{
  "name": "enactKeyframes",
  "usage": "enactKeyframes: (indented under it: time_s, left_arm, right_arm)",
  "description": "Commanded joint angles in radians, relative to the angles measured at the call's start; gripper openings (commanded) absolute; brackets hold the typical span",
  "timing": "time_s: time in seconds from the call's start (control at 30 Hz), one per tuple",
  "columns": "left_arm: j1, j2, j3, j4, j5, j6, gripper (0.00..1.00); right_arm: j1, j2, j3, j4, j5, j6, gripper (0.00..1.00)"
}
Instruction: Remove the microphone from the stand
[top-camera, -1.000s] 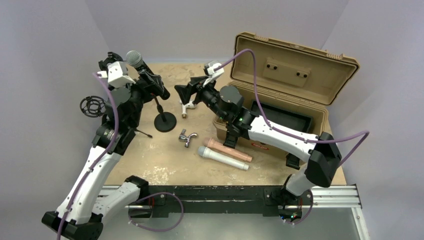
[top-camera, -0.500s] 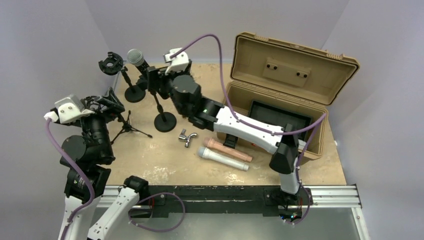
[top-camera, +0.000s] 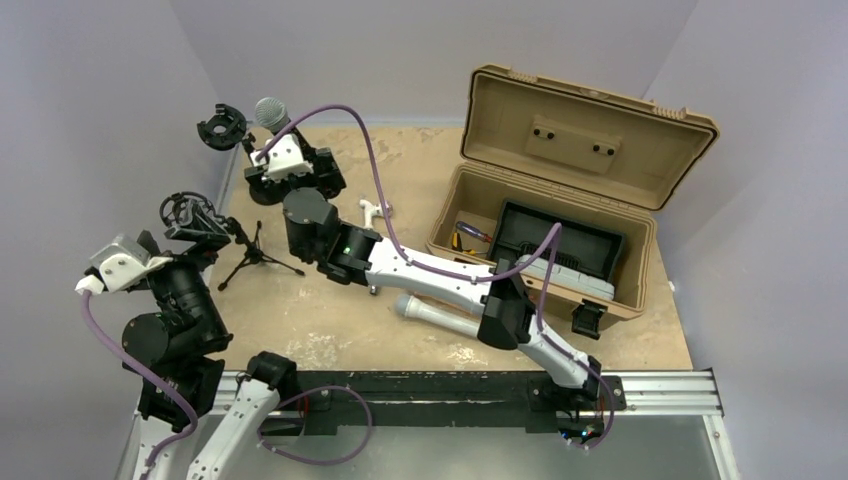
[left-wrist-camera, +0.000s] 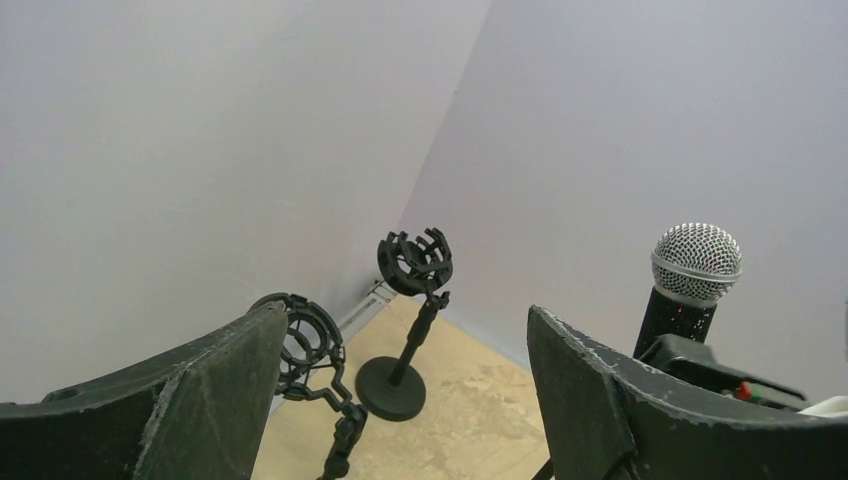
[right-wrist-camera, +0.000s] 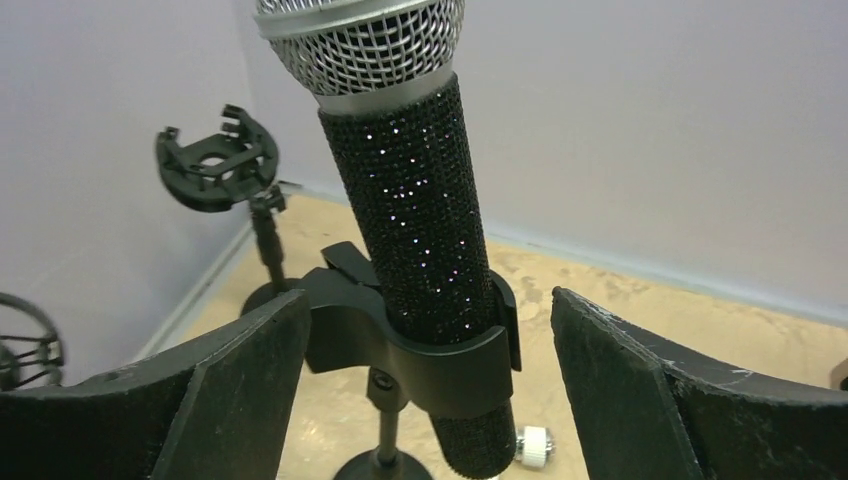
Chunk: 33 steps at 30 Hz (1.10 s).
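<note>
Right wrist view is showing the right gripper (right-wrist-camera: 425, 335) standing open and empty, jaws straddling the mic (right-wrist-camera: 410, 210) without touching it; the mic is sitting head-up, slightly tilted, clipped in the stand (right-wrist-camera: 345, 325) straight ahead. The left gripper (left-wrist-camera: 405, 325), also open and empty, is hanging well apart, so the right one is lying nearer.

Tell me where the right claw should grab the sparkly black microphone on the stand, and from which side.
Grip the glittered handle on the bare stretch between mesh head and clip. Probably come straight in as the right claw faces it now, straddling its sides: the handle is a near-upright cylinder and the clip wraps its lower part.
</note>
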<state>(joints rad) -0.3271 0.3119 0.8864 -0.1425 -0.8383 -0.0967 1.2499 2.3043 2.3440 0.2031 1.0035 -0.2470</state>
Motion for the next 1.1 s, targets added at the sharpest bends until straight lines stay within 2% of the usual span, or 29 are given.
enactKeyframes:
  time_s: [0.0,0.2,0.43,0.5,0.77,0.93,1.07]
  left_arm:
    - [0.008,0.009,-0.018,0.047,0.017,-0.031,0.86]
    - [0.014,0.016,-0.018,0.034,0.042,-0.053,0.85]
    - [0.023,0.039,-0.021,0.022,0.073,-0.071,0.84]
    - [0.026,0.048,-0.021,0.019,0.082,-0.075,0.83]
    - [0.026,0.093,-0.011,-0.029,0.134,-0.119,0.83]
    - [0.026,0.112,0.009,-0.180,0.279,-0.195,0.85]
    - [0.026,0.119,0.014,-0.302,0.429,-0.203,0.87]
  right_arm:
    - [-0.010,0.010,0.067,0.217,0.081,-0.231,0.86]
    - [-0.031,0.079,0.164,0.266,0.074,-0.323,0.82]
    - [-0.078,0.046,0.149,0.167,-0.063,-0.239,0.66]
    - [-0.086,0.027,0.139,0.109,-0.155,-0.196,0.62]
    - [-0.128,-0.084,0.027,0.034,-0.467,-0.084,0.26]
    - [-0.160,-0.185,-0.125,0.054,-0.759,-0.105,0.11]
    - [-0.187,-0.235,-0.207,0.058,-0.927,-0.129,0.02]
